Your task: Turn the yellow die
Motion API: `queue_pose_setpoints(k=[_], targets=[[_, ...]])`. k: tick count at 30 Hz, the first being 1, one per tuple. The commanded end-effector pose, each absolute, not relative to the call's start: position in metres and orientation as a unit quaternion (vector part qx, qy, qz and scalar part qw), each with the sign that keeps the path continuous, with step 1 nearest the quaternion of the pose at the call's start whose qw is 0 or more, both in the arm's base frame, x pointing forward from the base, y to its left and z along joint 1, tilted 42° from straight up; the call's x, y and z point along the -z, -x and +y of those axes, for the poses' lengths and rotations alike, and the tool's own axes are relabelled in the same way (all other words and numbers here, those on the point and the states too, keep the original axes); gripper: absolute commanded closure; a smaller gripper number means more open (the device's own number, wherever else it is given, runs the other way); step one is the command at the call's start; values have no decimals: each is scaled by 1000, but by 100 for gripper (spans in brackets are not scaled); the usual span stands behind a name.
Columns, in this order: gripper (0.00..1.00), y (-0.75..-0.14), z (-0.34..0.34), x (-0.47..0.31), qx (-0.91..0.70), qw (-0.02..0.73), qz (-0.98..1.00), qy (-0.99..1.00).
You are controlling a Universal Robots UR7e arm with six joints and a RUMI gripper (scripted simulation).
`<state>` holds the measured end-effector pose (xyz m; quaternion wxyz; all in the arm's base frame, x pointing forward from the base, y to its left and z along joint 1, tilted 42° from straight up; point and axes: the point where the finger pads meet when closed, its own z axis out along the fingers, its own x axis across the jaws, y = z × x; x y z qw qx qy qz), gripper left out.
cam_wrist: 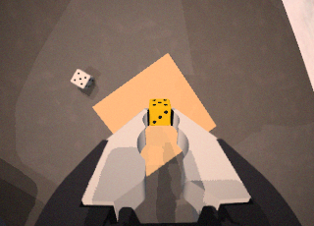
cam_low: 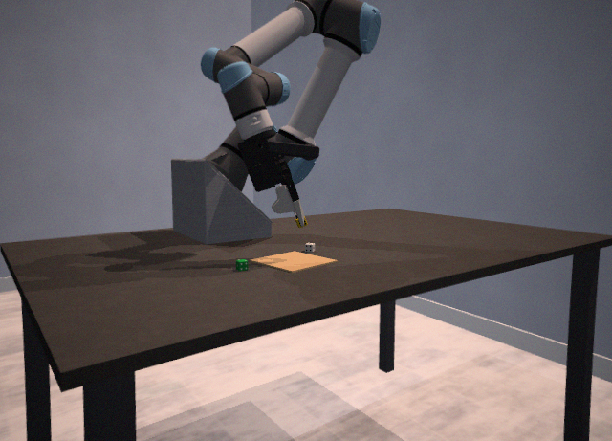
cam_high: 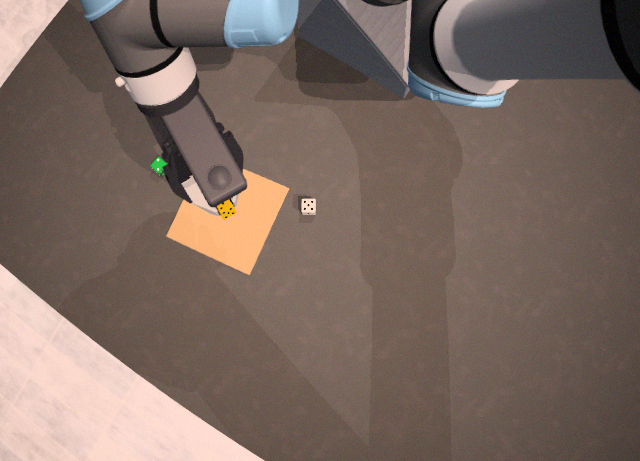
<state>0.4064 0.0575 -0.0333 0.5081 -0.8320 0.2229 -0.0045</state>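
My gripper (cam_wrist: 159,109) is shut on the yellow die (cam_wrist: 160,111) and holds it in the air above the orange mat. In the overhead view the yellow die (cam_high: 226,209) shows below the wrist, over the mat (cam_high: 229,223), with a many-pip face in sight. In the side view the gripper tip (cam_low: 299,222) with the die hangs well above the table and the mat (cam_low: 295,260). Which number faces up on the held die I cannot tell.
A white die (cam_high: 308,205) lies on the table right of the mat, five pips up; it also shows in the wrist view (cam_wrist: 81,79). A green die (cam_high: 158,165) lies at the mat's left, partly behind the wrist. The grey robot base (cam_low: 212,204) stands at the back.
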Motion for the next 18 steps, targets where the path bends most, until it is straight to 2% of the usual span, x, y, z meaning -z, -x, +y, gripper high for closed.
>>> queue_pose_setpoints(k=[1, 18], targets=[[97, -408, 56, 34, -26, 511, 288, 810], [97, -413, 51, 37, -150, 518, 506, 673]])
